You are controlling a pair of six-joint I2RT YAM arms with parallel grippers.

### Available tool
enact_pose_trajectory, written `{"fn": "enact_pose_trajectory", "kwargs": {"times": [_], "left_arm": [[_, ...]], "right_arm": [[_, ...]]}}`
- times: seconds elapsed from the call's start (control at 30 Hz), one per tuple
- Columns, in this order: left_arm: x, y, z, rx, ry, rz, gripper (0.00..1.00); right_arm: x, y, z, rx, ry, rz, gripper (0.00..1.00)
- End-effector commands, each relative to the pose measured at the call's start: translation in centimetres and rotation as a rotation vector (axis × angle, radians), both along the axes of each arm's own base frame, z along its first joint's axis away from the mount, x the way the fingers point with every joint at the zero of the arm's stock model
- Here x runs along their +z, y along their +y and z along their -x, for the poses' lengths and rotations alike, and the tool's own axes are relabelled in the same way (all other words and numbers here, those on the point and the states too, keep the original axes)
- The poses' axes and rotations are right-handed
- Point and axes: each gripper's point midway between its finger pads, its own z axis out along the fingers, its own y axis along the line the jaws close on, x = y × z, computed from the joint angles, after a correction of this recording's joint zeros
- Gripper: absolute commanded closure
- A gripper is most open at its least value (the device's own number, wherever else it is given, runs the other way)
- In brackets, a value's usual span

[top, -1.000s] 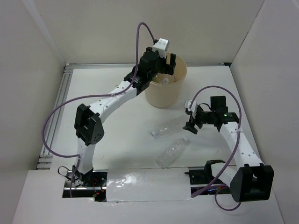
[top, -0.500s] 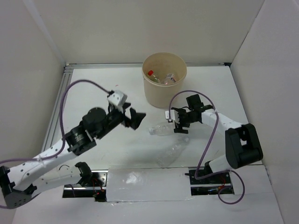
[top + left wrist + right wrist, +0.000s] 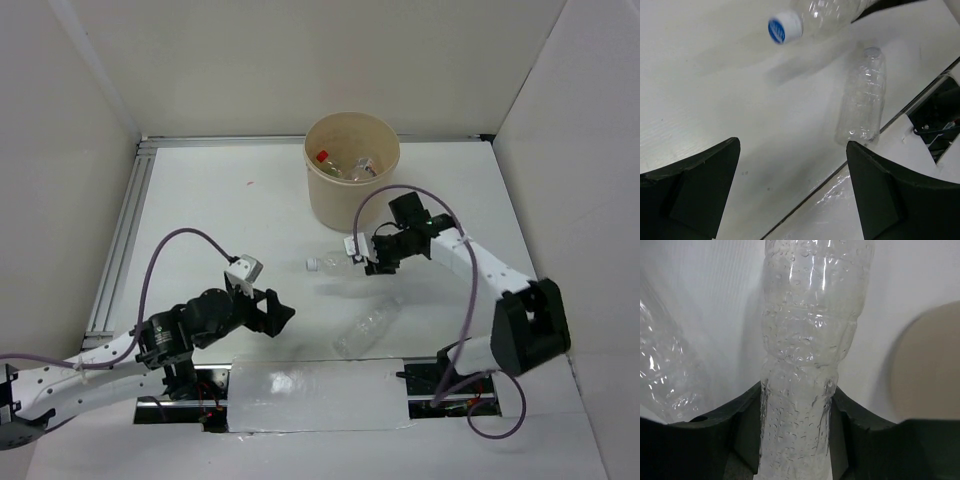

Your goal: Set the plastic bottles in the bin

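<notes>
Two bottles are not yet in the bin, which stands at the table's twelve o'clock holding several: your right gripper clamps a clear bottle at the bin's six o'clock, a second bottle lies toward the table's six o'clock, and your left gripper gapes empty.

I see the bin, a round tan tub, standing upright at the far middle. Inside it lie a red-capped bottle and other clear bottles. In front of it, 1 clear blue-topped bottle hangs level with its cap pointing left, its body pinched in the right gripper. 1 clear crumpled bottle lies on its side toward the near edge, apart from the first.
</notes>
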Motion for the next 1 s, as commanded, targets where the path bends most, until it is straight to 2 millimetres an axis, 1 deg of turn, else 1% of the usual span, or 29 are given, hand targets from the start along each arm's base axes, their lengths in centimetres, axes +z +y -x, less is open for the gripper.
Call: {"fn": "enact_pose_trajectory", "kwargs": {"times": [0.0, 0.03, 0.07, 0.1, 0.13, 0.17, 0.2, 0.23, 0.27, 0.3, 0.33, 0.37, 0.4, 0.43, 0.47, 0.5, 0.53, 0.57, 0.6, 0.63, 0.7, 0.73, 0.77, 0.8, 0.83, 0.87, 0.9, 0.93, 0.97], "left_arm": [[0.9, -1.9, 0.1, -0.056, -0.034, 0.085, 0.0], [1.5, -2.2, 0.1, -0.066, -0.044, 0.11, 0.0], [1.2, -2.5, 0.1, -0.085, -0.055, 0.098, 0.0], [1.0, -2.8, 0.0, -0.085, -0.053, 0.094, 0.0], [0.4, -3.4, -0.1, -0.102, -0.043, 0.065, 0.0], [0.7, -4.2, -0.2, -0.122, -0.051, 0.076, 0.0], [1.1, -4.7, -0.3, -0.134, -0.056, 0.074, 0.0], [0.3, -5.4, -0.4, -0.149, -0.05, 0.041, 0.0], [0.0, -5.8, -0.4, -0.166, -0.05, 0.034, 0.0], [0.8, -6.6, -0.6, -0.184, -0.073, 0.048, 0.0], [1.4, -7.3, -0.6, -0.196, -0.087, 0.052, 0.0], [1.4, -7.7, -0.9, -0.2, -0.094, 0.044, 0.0], [0.5, -8.2, -1.3, -0.21, -0.096, 0.003, 0.0], [1.5, -9.2, -1.5, -0.222, -0.117, 0.018, 0.0], [1.6, -9.8, -1.8, -0.226, -0.124, 0.01, 0.0], [0.6, -10.5, -2.1, -0.245, -0.124, -0.026, 0.0], [1.5, -11.4, -2.6, -0.248, -0.145, -0.015, 0.0], [2.0, -12.3, -2.9, -0.26, -0.16, -0.005, 0.0], [2.1, -13.2, -2.9, -0.287, -0.161, -0.005, 0.0], [1.8, -14.5, -3.3, -0.31, -0.163, -0.029, 0.0], [1.8, -16.0, -3.5, -0.344, -0.16, -0.031, 0.0], [1.1, -17.5, -3.0, -0.394, -0.149, -0.045, 0.0], [0.9, -18.4, -2.6, -0.431, -0.152, -0.047, 0.0], [0.4, -19.0, -2.7, -0.445, -0.152, -0.061, 0.0], [-0.7, -20.1, -2.6, -0.46, -0.132, -0.087, 0.0], [-1.4, -20.6, -2.6, -0.479, -0.121, -0.104, 0.0], [-1.9, -21.4, -2.1, -0.504, -0.112, -0.109, 0.0], [-2.0, -22.3, -1.7, -0.525, -0.116, -0.123, 0.0], [-2.9, -22.6, -1.7, -0.542, -0.104, -0.147, 0.0]], "right_arm": [[12.7, 4.6, 2.5, 0.051, -0.086, -0.277, 0.94], [13.6, 4.8, 2.5, 0.062, -0.118, -0.302, 0.94], [16.9, 5.5, 2.4, 0.021, -0.11, -0.369, 0.93], [18.6, 6.1, 2.3, 0.007, -0.114, -0.408, 0.93], [21.0, 6.6, 1.6, -0.007, -0.156, -0.463, 0.9], [22.7, 6.9, 1.4, -0.048, -0.129, -0.509, 0.89], [24.9, 7.1, 0.6, -0.077, -0.167, -0.546, 0.89], [27.4, 6.7, -1.1, -0.13, -0.247, -0.596, 0.86], [27.7, 7.0, -2.4, -0.186, -0.222, -0.621, 0.86], [29.2, 6.6, -3.8, -0.225, -0.263, -0.644, 0.84], [29.8, 6.1, -5.3, -0.266, -0.288, -0.651, 0.84], [30.2, 5.7, -6.8, -0.305, -0.314, -0.648, 0.82], [30.1, 6.0, -8.9, -0.329, -0.314, -0.638, 0.81], [30.4, 5.1, -10.7, -0.371, -0.329, -0.639, 0.79], [28.6, 5.1, -13.0, -0.404, -0.288, -0.616, 0.78], [29.9, 5.0, -14.1, -0.408, -0.302, -0.634, 0.73], [29.4, 4.3, -15.3, -0.429, -0.291, -0.624, 0.68], [28.8, 4.1, -16.3, -0.443, -0.275, -0.611, 0.6], [26.8, 4.2, -17.6, -0.452, -0.234, -0.579, 0.5], [27.1, 3.9, -18.0, -0.455, -0.229, -0.578, 0.32], [26.1, 3.7, -18.6, -0.469, -0.192, -0.573, 0.12], [26.1, 3.0, -18.8, -0.489, -0.174, -0.582, 0.09], [27.0, 3.0, -18.1, -0.481, -0.173, -0.6, 0.09], [27.1, 2.2, -18.0, -0.518, -0.146, -0.614, 0.0], [26.9, 1.0, -18.1, -0.557, -0.131, -0.62, 0.0], [27.5, 0.3, -17.8, -0.568, -0.131, -0.637, 0.0], [28.6, -0.7, -17.0, -0.599, -0.125, -0.663, 0.0], [27.8, -2.5, -17.0, -0.643, -0.105, -0.663, 0.0], [27.8, -3.6, -16.7, -0.667, -0.101, -0.669, 0.0]]}}
